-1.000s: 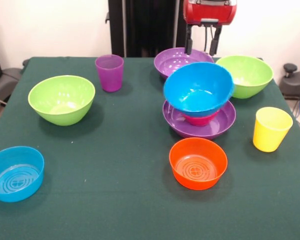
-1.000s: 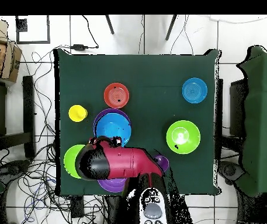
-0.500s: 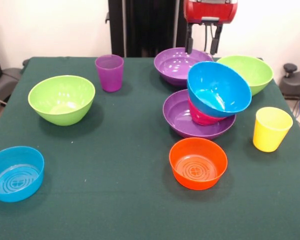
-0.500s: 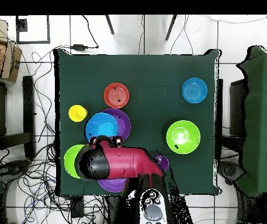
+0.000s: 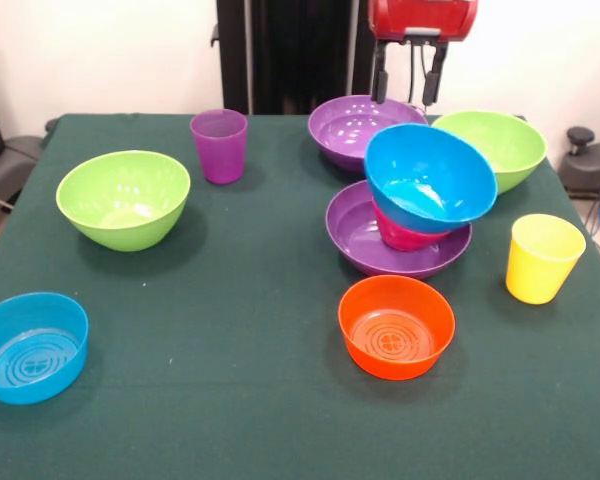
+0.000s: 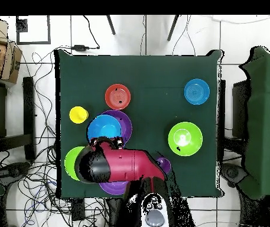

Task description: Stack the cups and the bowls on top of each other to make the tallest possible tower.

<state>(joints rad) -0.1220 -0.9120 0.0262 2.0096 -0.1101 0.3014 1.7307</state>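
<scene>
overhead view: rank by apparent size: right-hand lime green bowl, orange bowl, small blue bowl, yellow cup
1. Lime green bowl, largest.
2. Orange bowl and small blue bowl: look alike, not ranked.
3. Yellow cup, smallest.

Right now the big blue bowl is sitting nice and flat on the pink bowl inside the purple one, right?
Not flat. In the front view the big blue bowl leans over, tipped on the pink bowl. The rest is right: the pink bowl sits inside the purple bowl.
</scene>
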